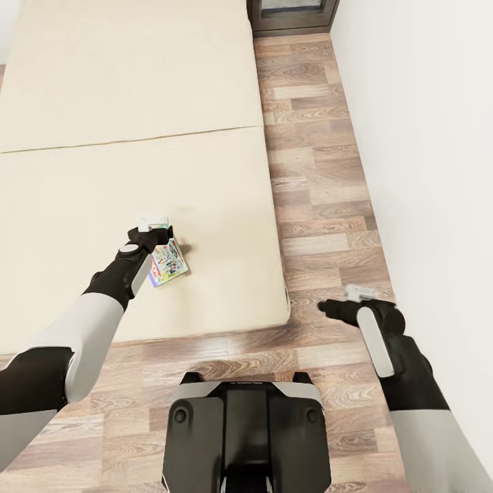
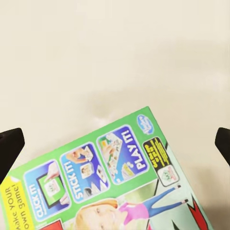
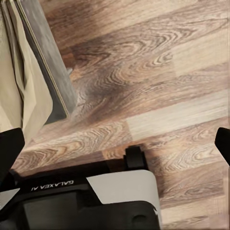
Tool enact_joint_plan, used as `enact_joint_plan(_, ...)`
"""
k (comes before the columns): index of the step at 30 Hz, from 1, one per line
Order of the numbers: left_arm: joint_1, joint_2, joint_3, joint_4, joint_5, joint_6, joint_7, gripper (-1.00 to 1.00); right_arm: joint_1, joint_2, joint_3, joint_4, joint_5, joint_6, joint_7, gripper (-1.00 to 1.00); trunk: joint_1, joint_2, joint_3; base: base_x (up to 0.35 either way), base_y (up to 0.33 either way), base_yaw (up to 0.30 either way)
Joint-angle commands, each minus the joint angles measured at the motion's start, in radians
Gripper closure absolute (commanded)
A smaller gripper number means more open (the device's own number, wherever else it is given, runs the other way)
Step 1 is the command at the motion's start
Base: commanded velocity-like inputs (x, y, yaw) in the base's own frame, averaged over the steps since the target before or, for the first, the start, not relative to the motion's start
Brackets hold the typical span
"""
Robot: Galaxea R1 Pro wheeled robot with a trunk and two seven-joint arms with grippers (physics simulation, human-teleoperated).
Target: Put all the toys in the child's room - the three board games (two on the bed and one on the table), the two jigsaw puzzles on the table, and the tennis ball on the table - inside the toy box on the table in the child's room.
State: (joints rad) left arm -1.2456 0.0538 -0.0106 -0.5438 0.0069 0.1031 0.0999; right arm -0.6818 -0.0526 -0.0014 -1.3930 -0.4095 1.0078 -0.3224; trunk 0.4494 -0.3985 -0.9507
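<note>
Left gripper (image 1: 152, 231) hovering over a board game (image 1: 168, 263) on the bed (image 1: 205, 171)
Its fingers look spread wide; game sits left of center. Right gripper (image 1: 342, 299) over the floor (image 1: 322, 205), also apart.

Arms: white upper shells, black forearm sleeves, grey-white wrist panels. Base (image 1: 246, 431) black-and-white, "GALAXEA" lettering.

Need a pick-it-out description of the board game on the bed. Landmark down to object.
Start at the large cream bed that runs along the wood floor. Near the bed's front right corner, under the left gripper, a flat board game box lies on the bedding. Its bright green cover with cartoon panels is the one colourful thing on the plain bedding.
</note>
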Motion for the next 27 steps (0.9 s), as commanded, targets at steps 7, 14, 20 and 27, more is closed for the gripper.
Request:
enact_joint_plan(7,0.000,0.003,0.001,-0.009,0.001,0.021,0.002,-1.00,-0.009,-0.003,-0.059,-0.061,-0.020,0.039,-0.010,-1.00,0.001,-0.002,-0.001,0.000,0.000,0.000)
enact_joint_plan(14,0.000,0.006,0.002,-0.012,0.002,0.029,0.001,-1.00,-0.001,-0.003,-0.071,-0.075,-0.017,0.039,-0.010,-1.00,0.001,-0.002,-0.001,0.000,0.000,0.000)
enact_joint_plan(20,0.000,0.008,0.003,-0.013,0.002,0.030,0.001,-1.00,-0.001,-0.003,-0.074,-0.080,-0.019,0.039,-0.009,-1.00,0.001,-0.002,-0.001,0.000,0.000,0.000)
enact_joint_plan(27,0.000,0.009,0.003,-0.025,0.001,0.031,0.001,-1.00,-0.001,-0.001,-0.074,-0.101,-0.020,0.039,-0.009,-1.00,0.001,-0.002,-0.003,0.000,0.000,0.000)
